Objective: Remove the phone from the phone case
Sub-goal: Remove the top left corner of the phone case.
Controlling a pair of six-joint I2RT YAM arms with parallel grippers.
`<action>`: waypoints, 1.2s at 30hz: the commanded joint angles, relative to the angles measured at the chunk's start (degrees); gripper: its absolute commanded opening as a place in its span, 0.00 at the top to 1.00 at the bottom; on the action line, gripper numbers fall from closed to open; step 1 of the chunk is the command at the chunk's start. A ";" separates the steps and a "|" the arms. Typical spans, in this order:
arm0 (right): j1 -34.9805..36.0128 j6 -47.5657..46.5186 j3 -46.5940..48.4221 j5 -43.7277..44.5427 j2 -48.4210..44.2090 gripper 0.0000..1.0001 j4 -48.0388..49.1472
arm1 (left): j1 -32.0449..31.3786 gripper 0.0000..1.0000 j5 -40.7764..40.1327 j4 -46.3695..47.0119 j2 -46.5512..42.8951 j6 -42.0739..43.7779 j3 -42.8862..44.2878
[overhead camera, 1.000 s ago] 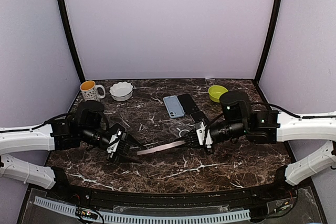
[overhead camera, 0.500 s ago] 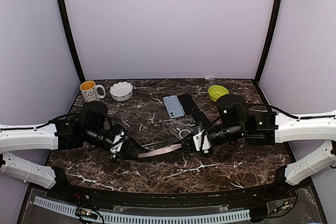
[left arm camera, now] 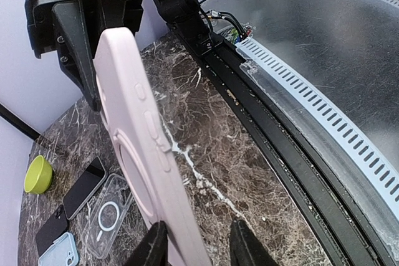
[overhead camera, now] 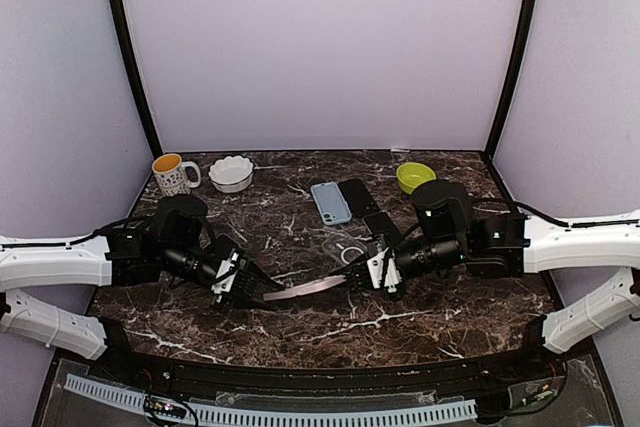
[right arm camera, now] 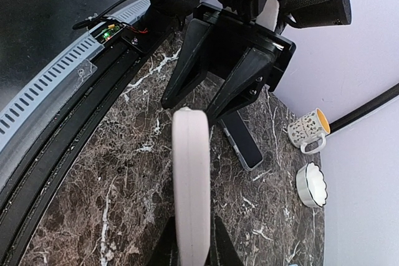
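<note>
— Dark marble tabletop [overhead camera: 440, 319], lilac walls [overhead camera: 320, 47] around it. Where is the pink case [overhead camera: 305, 288]?

— Off the surface, strung between the 2 arms near the front middle, with 1 end at each tool.

— What is the right tool [overhead camera: 362, 274] doing?

— Pinching it. Its wrist view shows the case edge-on, with both fingers [right arm camera: 165, 244] pressed against the 2 faces.

— And the left tool [left arm camera: 199, 247]?

— Its fingers [left arm camera: 246, 244] stand either side of the other end. 1 looks to sit against the case, while a sliver of marble shows between the other finger and the case. I cannot tell whether it grips or only straddles.

— Can you see a phone inside?

— No. The left wrist view shows the back, with a ring moulded into it, and the side buttons. The front is turned away, so I cannot say whether a phone is in it.

— Anything else on the tabletop?

— Behind the held case lie a clear case [overhead camera: 345, 247], a black phone [overhead camera: 378, 222] just beside it, and a blue case [overhead camera: 330, 203] farther back. A mug [overhead camera: 172, 173] and a white bowl [overhead camera: 231, 172] sit near each other at the back left. A green bowl [overhead camera: 414, 177] sits at the back right.
</note>
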 commanded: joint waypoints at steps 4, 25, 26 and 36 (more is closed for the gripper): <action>0.67 0.67 3.60 -0.96 -1.17 1.00 8.47 | -0.81 0.62 -0.62 -1.87 0.83 -0.05 0.64; 4.96 -10.30 8.07 2.87 0.58 1.00 1.57 | -0.85 0.78 3.47 -7.07 2.05 0.79 1.80; 5.38 -11.56 8.19 3.63 0.77 1.00 1.54 | -0.84 0.78 4.06 -7.56 2.12 1.05 2.01; 7.90 -19.09 12.30 4.39 4.96 1.00 -0.50 | -0.90 0.77 9.24 -11.13 2.49 2.91 2.51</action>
